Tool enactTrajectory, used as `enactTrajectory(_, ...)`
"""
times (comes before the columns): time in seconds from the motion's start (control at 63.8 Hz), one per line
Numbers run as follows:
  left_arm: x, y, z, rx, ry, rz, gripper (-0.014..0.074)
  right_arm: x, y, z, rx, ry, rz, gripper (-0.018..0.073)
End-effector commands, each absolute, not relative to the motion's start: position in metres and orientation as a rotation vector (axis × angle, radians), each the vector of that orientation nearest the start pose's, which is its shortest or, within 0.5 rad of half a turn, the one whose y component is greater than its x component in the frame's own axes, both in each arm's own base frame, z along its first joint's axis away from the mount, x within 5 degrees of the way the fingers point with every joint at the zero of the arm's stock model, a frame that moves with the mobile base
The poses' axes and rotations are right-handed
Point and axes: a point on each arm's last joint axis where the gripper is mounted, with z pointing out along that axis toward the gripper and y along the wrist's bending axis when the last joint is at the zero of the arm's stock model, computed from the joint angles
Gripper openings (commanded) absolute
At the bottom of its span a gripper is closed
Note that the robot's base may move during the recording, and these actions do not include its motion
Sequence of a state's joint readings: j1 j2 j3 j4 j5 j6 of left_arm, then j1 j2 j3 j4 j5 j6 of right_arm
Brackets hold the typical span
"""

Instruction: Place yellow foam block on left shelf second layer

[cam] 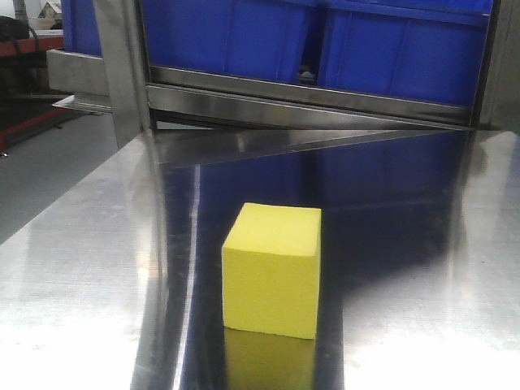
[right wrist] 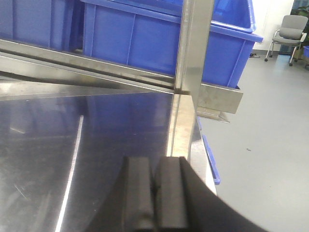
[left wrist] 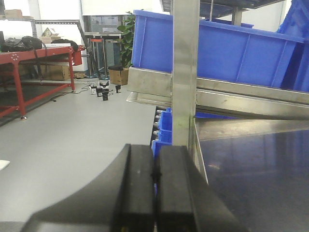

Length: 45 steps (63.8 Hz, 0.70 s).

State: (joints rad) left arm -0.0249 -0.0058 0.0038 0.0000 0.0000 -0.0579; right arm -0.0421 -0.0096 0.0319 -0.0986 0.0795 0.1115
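The yellow foam block (cam: 272, 270) stands upright on the shiny steel shelf surface (cam: 81, 268) in the front view, near the middle and close to the camera. No gripper shows in that view. In the left wrist view my left gripper (left wrist: 155, 175) is shut with its black pads together, empty, at the shelf's left edge beside a steel upright (left wrist: 186, 72). In the right wrist view my right gripper (right wrist: 155, 183) is shut and empty, over the shelf's right edge near another steel upright (right wrist: 193, 48). The block shows in neither wrist view.
Blue plastic bins (cam: 268, 36) fill the shelf layer above and behind, on a steel rail (cam: 309, 97). More blue bins (left wrist: 164, 128) sit below at the left. A red workbench (left wrist: 34, 63) stands far left; an office chair (right wrist: 287, 34) far right on the grey floor.
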Motion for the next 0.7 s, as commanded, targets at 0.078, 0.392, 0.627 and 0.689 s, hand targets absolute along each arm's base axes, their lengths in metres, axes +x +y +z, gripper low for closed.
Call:
enactTrajectory(0.078,0.0546,-0.0013,0.2116,-0.030,1.408,-0.076,0.0124,0.0539,-0.0022,0.2124,0.031,1.457,-0.033,0.0066)
enactTrajectory(0.392,0.0546,-0.0013,0.2116,-0.030,1.408,-0.076,0.0124,0.0539,-0.0022,0.2124,0.031,1.457,-0.033,0.0066)
enactTrajectory(0.627,0.0546,-0.0013,0.2116,-0.030,1.408,-0.076,0.0124,0.0539,-0.0022,0.2124,0.031,1.457,-0.033,0.0066)
enactTrajectory(0.689,0.0546,-0.0013,0.2116,-0.030,1.408,-0.076,0.0124,0.0539,-0.0022,0.2124,0.031,1.457,-0.033,0.0066)
